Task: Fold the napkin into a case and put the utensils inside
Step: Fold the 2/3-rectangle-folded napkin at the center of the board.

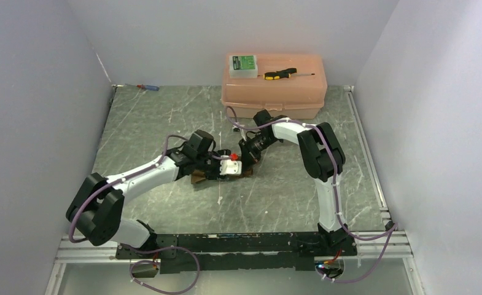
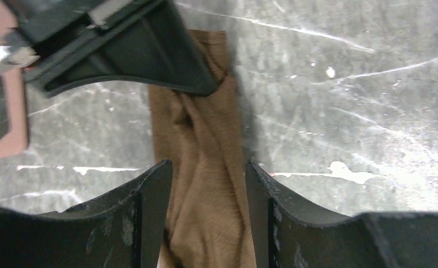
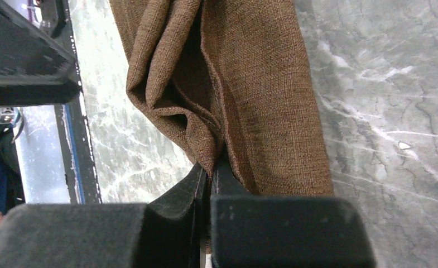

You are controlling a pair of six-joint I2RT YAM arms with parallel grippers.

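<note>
Brown napkin, creased, folded narrow, one end pinched by right fingers, between spread left fingers.

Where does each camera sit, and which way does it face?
Top external: above and behind the bases, facing down over the table toward the pink box; the left arm and right arm show.
Left wrist: on the left arm, facing down at the napkin between its own parted left fingers; the right fingers enter at top.
Right wrist: on the right arm, facing along its shut fingers pinching the napkin.
Shared: both wrist views show napkin and table.
</note>
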